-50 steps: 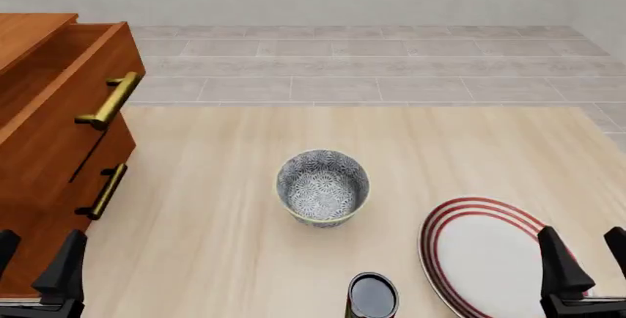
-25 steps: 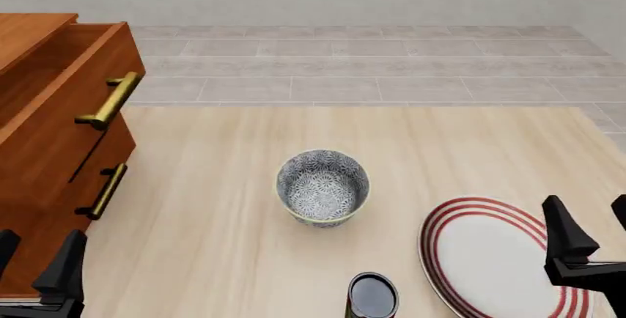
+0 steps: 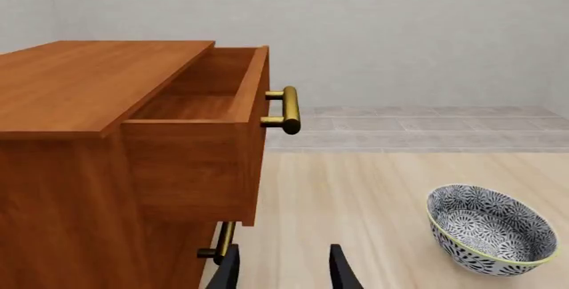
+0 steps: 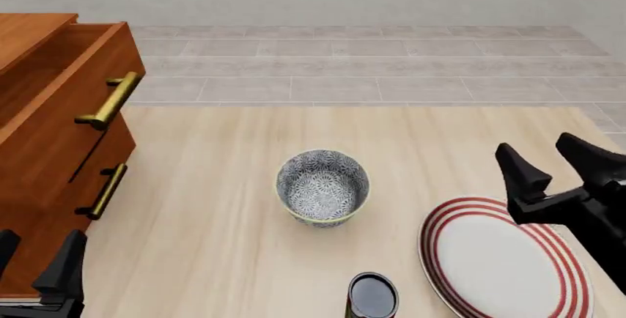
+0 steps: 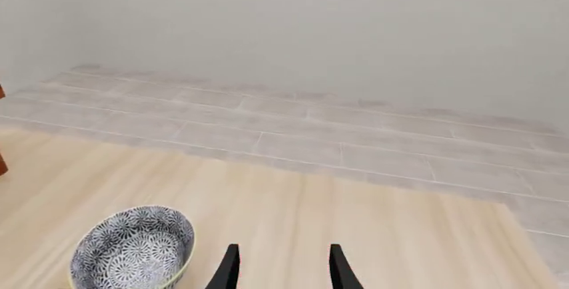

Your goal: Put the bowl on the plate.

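Observation:
The bowl [image 4: 323,187], blue-grey floral with a pale yellowish rim, stands upright mid-table, also seen in the left wrist view [image 3: 490,229] and the right wrist view [image 5: 133,248]. The plate [image 4: 503,259], white with red rings, lies at the front right of the table. My right gripper [image 4: 547,158] hovers open above the plate's far edge, to the right of the bowl and apart from it; its fingertips [image 5: 229,267] hold nothing. My left gripper [image 4: 34,259] sits open and empty at the front left corner, next to the drawer unit.
A wooden drawer unit [image 4: 59,135] with brass handles [image 4: 110,100] fills the left side, its top drawer [image 3: 209,112] pulled open. A small dark can [image 4: 372,296] stands at the front edge between bowl and plate. Tiled floor lies beyond the table's far edge.
My right gripper has risen and moved forward and a little left, from the plate's near right side to above its far edge. The left gripper, bowl and plate have not moved.

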